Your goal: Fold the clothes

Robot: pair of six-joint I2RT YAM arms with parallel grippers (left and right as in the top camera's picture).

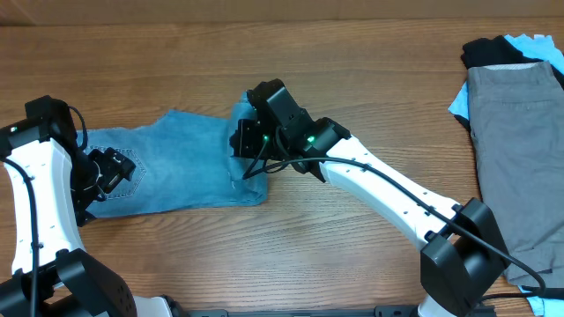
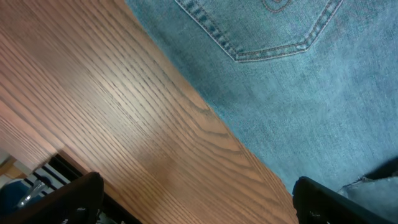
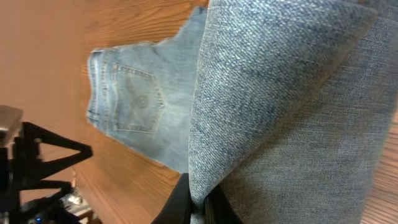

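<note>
Clamped on a doubled fold of denim, the right gripper held the leg end of the jeans raised off the table. Its wrist view showed the cloth nipped between the two dark fingers and draping over them in a thick curl. The left gripper hung over the waist end with its fingers spread wide and nothing between them, above the line where the denim met the bare wood. The jeans lay flat on the left half of the table, light blue and slightly faded, with a back pocket facing up. As a judgement, the fabric would handle as soft but weighty: limp enough to sag from one pinch, yet thick enough to hold a rounded fold rather than a sharp crease. It looked rough enough not to slip, and nothing about it seemed fragile. The best holds looked to be the hems, seams and waistband, where the layers were stiffest, and two holds set apart would likely keep an edge straight. No brand, label or writing could be read; the pocket showed only curved stitching. Well apart at the right edge lay a grey garment, a black garment and a pale-blue piece.
</note>
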